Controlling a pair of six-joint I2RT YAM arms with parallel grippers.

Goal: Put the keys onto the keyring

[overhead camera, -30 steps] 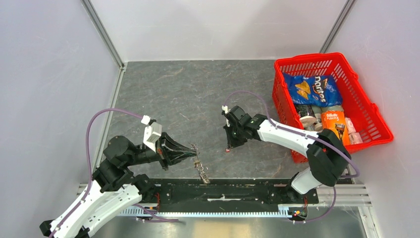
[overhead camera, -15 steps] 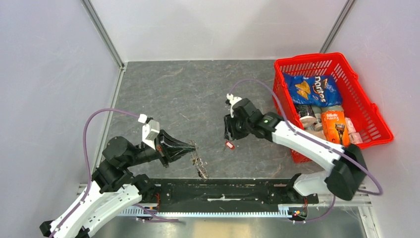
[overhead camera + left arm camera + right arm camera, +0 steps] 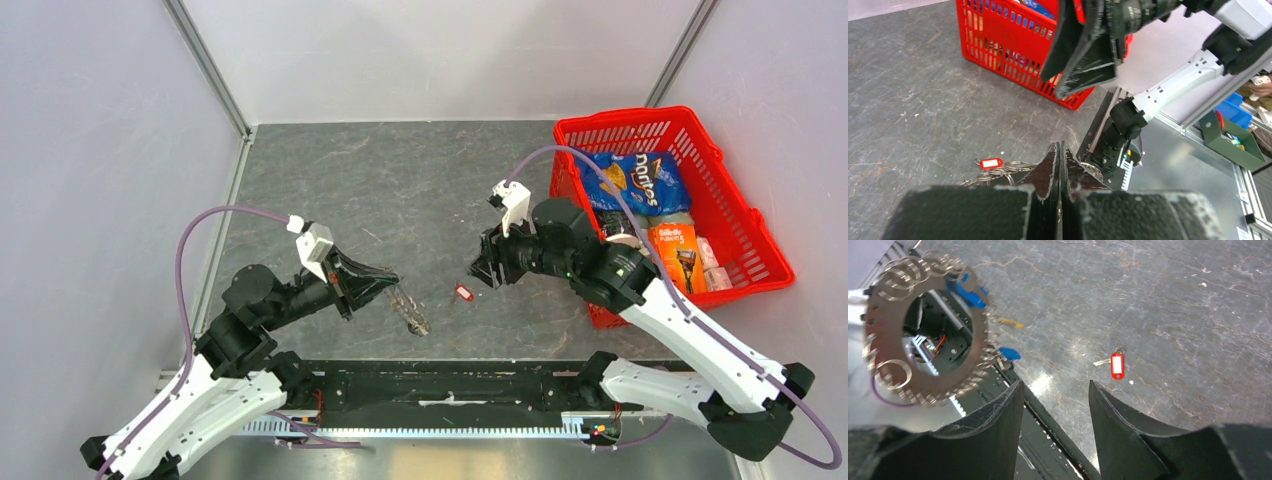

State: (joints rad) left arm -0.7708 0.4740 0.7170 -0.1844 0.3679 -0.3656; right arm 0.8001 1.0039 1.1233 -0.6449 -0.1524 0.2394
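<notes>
Top view, left gripper [image 3: 388, 287]: clamped on keyring [image 3: 410, 314], ring edge-on at the fingertips, high over near part of table [image 3: 380, 190], left of centre.
Top view, right gripper [image 3: 488, 270]: jaws apart, nothing between them, right of centre, near red basket [image 3: 765, 250].
Top view, red-tagged key [image 3: 463, 292]: flat on table between the two grippers, touching neither.
Left wrist view, fingers [image 3: 1045, 172]: pressed together, small split rings showing on either side (ring body mostly hidden).
Right wrist view, keyring: raised at left, hole towards camera; blue-tagged keys [image 3: 968, 292] hanging at rim; yellow tag [image 3: 1010, 322] close by, attachment unclear.
Right wrist view, red-tagged key: alone on table beyond the open fingertips.
Done (judged): blue keys on ring.
Left to do: pick up red key and thread it on; yellow unconfirmed.
</notes>
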